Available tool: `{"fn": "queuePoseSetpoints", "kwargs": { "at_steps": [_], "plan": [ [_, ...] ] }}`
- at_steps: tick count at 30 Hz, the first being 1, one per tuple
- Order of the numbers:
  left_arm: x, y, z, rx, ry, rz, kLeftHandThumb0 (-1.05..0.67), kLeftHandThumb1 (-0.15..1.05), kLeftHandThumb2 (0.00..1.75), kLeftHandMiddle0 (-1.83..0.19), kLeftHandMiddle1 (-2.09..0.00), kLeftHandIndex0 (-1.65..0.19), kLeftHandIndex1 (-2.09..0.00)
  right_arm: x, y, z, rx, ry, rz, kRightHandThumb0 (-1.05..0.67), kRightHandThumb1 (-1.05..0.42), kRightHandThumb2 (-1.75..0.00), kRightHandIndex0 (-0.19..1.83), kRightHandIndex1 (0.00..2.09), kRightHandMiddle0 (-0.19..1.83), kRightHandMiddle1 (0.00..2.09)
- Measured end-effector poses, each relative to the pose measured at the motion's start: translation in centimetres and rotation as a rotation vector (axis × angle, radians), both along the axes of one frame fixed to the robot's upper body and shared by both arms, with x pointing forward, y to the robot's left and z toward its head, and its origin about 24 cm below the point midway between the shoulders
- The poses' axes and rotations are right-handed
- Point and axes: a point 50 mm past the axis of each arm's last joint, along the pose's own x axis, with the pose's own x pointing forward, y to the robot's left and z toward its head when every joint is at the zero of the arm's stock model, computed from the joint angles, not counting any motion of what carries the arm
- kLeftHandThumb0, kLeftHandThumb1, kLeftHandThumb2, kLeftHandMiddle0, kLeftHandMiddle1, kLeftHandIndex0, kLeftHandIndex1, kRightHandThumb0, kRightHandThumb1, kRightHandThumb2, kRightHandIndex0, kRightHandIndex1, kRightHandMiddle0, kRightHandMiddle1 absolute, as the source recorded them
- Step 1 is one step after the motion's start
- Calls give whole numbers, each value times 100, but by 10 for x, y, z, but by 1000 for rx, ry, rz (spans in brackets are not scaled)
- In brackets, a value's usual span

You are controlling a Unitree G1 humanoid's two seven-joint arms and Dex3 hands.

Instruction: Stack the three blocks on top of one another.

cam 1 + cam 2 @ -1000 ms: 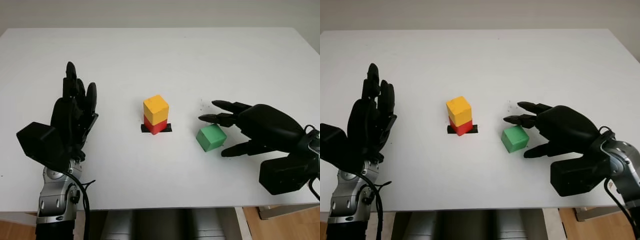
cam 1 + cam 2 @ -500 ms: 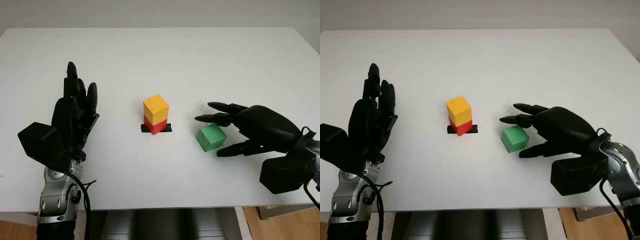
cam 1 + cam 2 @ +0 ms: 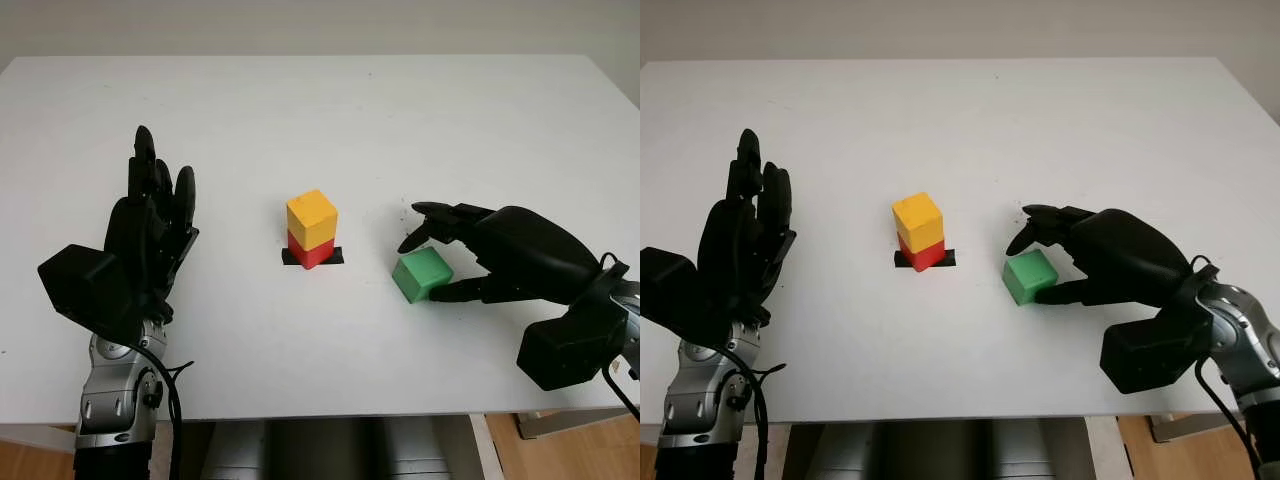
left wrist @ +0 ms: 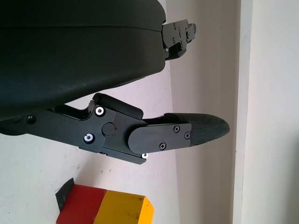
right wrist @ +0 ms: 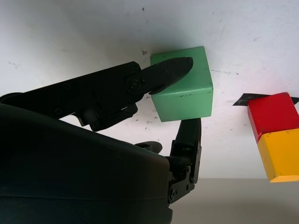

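Right wrist view: green block (image 5: 184, 91) on table, between closing right robot hand (image 5: 180, 93) fingers.

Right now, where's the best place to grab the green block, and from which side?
Pinch the green block across its two opposite flat side faces, coming from its right, where the right hand is already closing its fingers around it. It sits flat on the table, apart from the stack.

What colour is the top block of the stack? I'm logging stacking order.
Yellow, sitting on the red block; clearest in the left eye view.
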Motion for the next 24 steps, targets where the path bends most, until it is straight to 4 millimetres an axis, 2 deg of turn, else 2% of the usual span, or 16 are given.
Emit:
{"fn": "queuePoseSetpoints", "kwargs": {
  "at_steps": [6,24],
  "plan": [
    [0,0,0,-2,0,0,-68,105,46,19,-4,16,-6,1,1,1,-21,-22,7,-34,-104,-6,35,7,11,151],
    [0,0,-1,-4,3,1,-68,105,46,19,-2,16,-5,6,5,8,-107,-4,35,-34,-105,-9,34,6,9,146]
  ]
}}
